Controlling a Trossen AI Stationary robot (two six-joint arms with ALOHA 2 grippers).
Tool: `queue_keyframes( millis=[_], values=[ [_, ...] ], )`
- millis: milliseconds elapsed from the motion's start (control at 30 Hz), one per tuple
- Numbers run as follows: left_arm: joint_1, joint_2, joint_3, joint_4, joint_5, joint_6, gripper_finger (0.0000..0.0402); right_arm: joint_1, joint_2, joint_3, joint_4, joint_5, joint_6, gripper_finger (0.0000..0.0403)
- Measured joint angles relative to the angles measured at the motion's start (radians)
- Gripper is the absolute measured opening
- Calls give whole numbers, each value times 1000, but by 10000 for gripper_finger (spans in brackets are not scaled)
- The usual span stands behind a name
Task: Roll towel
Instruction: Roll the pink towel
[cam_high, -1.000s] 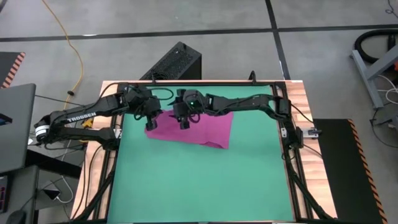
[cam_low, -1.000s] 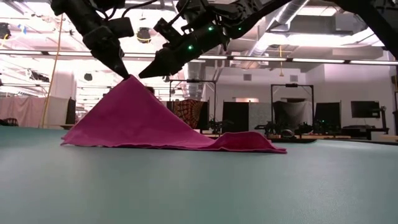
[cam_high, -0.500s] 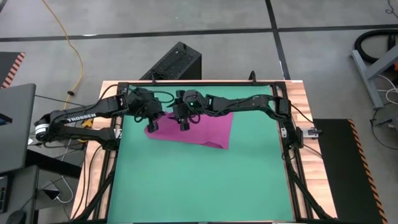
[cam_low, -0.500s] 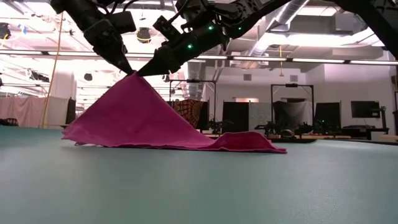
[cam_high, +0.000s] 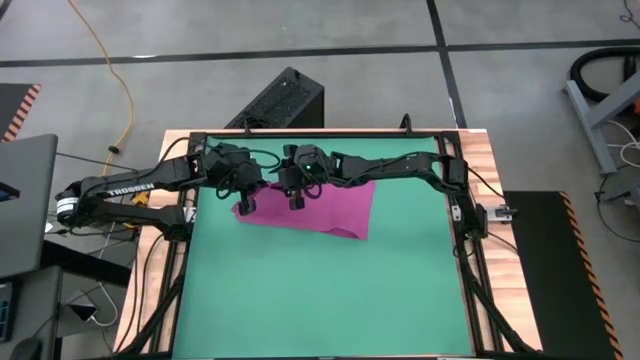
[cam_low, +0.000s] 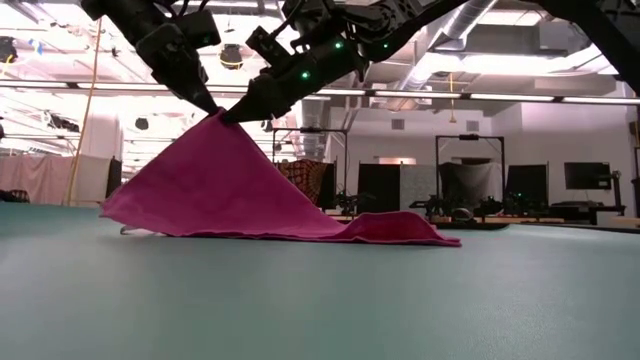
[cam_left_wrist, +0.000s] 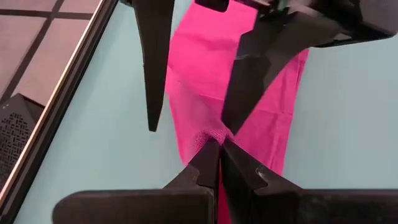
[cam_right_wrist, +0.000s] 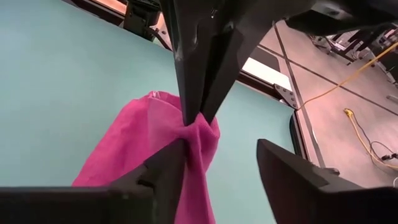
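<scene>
The magenta-pink towel (cam_high: 325, 208) lies on the green mat (cam_high: 320, 290) near the table's far edge. Its left part is drawn up into a peak (cam_low: 215, 118); the right part (cam_low: 400, 232) lies flat. My left gripper (cam_high: 244, 203) is shut on that peak and also shows in its wrist view (cam_left_wrist: 219, 146). My right gripper (cam_high: 297, 198) is open just to the right of it, and also shows in its wrist view (cam_right_wrist: 221, 146). The gripped bunch stands by one of its fingers. My left gripper pinches a bunched bit of the towel's left part (cam_left_wrist: 208, 134) between its two fingertips, coming from above and slanting down. That bit is lifted clear, and the cloth slopes down from it like a tent to the mat (cam_low: 130, 222). My right gripper is open; one finger (cam_right_wrist: 171, 158) lies against the raised bunch (cam_right_wrist: 198, 140) just under the left fingers. The other finger (cam_right_wrist: 283, 165) stands free of the cloth.
The mat's near half (cam_high: 320, 310) holds no objects. A black frame rail (cam_high: 186, 215) and wooden border (cam_high: 485, 170) run around the mat. A black box (cam_high: 280, 100) stands on the floor beyond the far edge.
My left gripper has risen a little and gone slightly toward the right gripper, still shut on the towel. The towel's peak now stands higher and nearer the right gripper's finger; its right part has stayed flat.
</scene>
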Motion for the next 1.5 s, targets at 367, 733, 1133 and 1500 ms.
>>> queue_keyframes(
  millis=[367,733,1133,1500],
  values=[
    [0,0,0,6,0,-7,0,0,0,0,-7,0,-3,42],
    [-9,-29,0,-119,-162,-15,15,-6,-1,0,-7,120,18,6],
    [-150,-88,-27,-178,-327,-251,31,-51,-1,0,8,127,95,1],
    [-223,-117,-289,50,-416,-372,115,-51,-2,0,-25,126,87,1]
  ],
)
